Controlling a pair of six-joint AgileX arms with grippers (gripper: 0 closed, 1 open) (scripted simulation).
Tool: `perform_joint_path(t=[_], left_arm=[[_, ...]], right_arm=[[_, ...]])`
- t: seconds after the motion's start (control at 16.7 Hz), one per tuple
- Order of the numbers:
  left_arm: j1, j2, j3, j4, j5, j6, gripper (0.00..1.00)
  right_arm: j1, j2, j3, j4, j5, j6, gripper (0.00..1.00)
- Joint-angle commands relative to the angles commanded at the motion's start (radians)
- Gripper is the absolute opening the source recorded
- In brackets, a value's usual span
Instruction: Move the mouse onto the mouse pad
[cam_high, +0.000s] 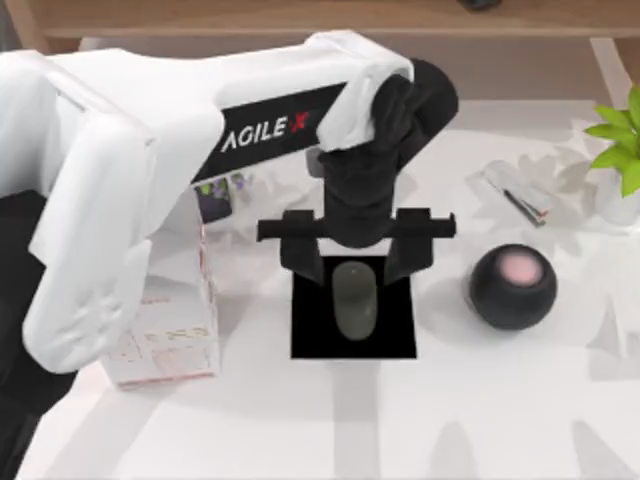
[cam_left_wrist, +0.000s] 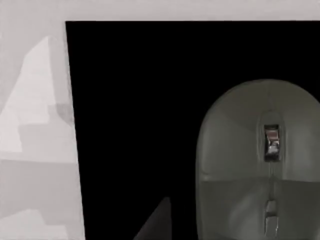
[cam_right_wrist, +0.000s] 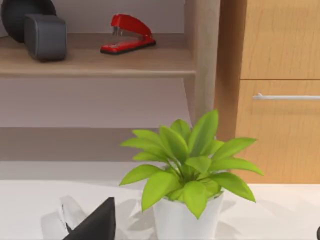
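the white left arm reaches in from the top view's left and carries the lettering "agile x" in white on a black band along its forearm. its black wrist bends down over the middle of the table (cam_high: 330, 430), and the left gripper (cam_high: 352, 268) hangs directly above the mouse pad (cam_high: 310, 340), its two fingers spread wide, one on each side of the far end of the mouse (cam_high: 355, 300) and not pressing it. the grey mouse lies flat on the black mouse pad, lengthwise, about midway across it; the left wrist view shows the mouse (cam_left_wrist: 257, 165) with its scroll wheel, resting on the pad (cam_left_wrist: 135, 125) well in from the pad's edge. a white box (cam_high: 170, 340) with faint red printing too small to read stands just left of the pad, partly under the arm. a black ball with a pink top (cam_high: 513, 287) sits to the right of the pad, apart from it. a potted green plant (cam_high: 622, 160) stands at the table's right edge. in the right wrist view a dark part of the right gripper (cam_right_wrist: 95, 225) shows near the plant (cam_right_wrist: 187, 170), and i cannot tell how its fingers stand; a red stapler (cam_right_wrist: 127, 34) lies on a wooden shelf (cam_right_wrist: 100, 62) behind.
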Motion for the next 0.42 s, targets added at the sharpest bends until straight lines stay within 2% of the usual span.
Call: perform_joint_path(t=[0.06, 0.12, 0.42], left_arm=[[0.0, 0.0, 0.0, 0.0, 0.0, 0.0, 0.98], [0.0, 0.0, 0.0, 0.0, 0.0, 0.0, 1.0], [0.0, 0.0, 0.0, 0.0, 0.0, 0.0, 1.0]], right_arm=[[0.0, 0.0, 0.0, 0.0, 0.0, 0.0, 1.0], [0.0, 0.0, 0.0, 0.0, 0.0, 0.0, 1.0], [0.0, 0.0, 0.0, 0.0, 0.0, 0.0, 1.0]])
